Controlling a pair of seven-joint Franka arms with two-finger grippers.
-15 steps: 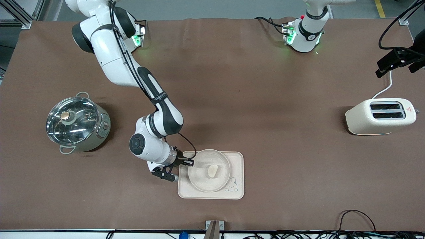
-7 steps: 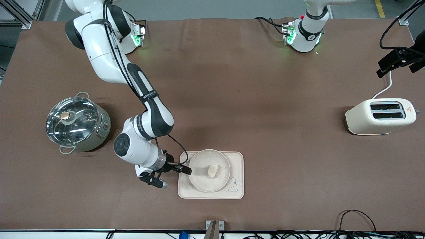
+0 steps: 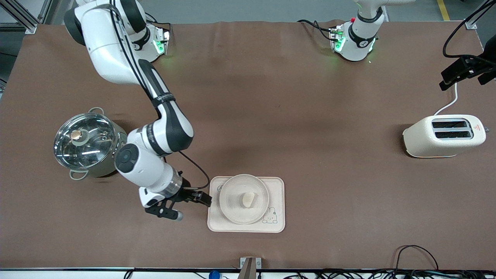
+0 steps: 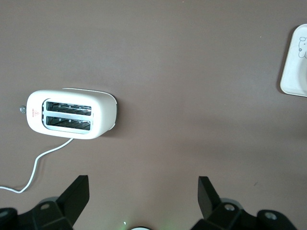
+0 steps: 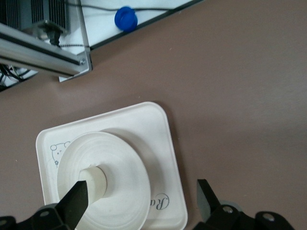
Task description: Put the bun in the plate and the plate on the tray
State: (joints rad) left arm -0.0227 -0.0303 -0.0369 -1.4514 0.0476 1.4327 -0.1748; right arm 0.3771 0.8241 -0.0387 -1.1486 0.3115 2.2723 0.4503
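The bun [image 3: 248, 199] lies in the round plate [image 3: 232, 201], and the plate stands on the "Rabbit" tray [image 3: 277, 193]. My right gripper [image 3: 199, 198] is open and empty, low over the table beside the tray's edge that faces the right arm's end. In the right wrist view the tray [image 5: 160, 139], the plate [image 5: 124, 177] and the bun [image 5: 94, 181] show ahead of the right gripper [image 5: 141, 199]. My left gripper [image 4: 143, 191] is open and empty, waiting high over the table; it shows in the front view above the toaster.
A steel pot with a glass lid [image 3: 87, 145] stands close by the right arm's elbow. A cream toaster [image 3: 443, 135] with a white cord stands toward the left arm's end, also in the left wrist view [image 4: 72, 114]. Cables lie along the table's near edge.
My right gripper has drawn back from the plate's rim toward the right arm's end of the table. The plate, bun and tray have not moved.
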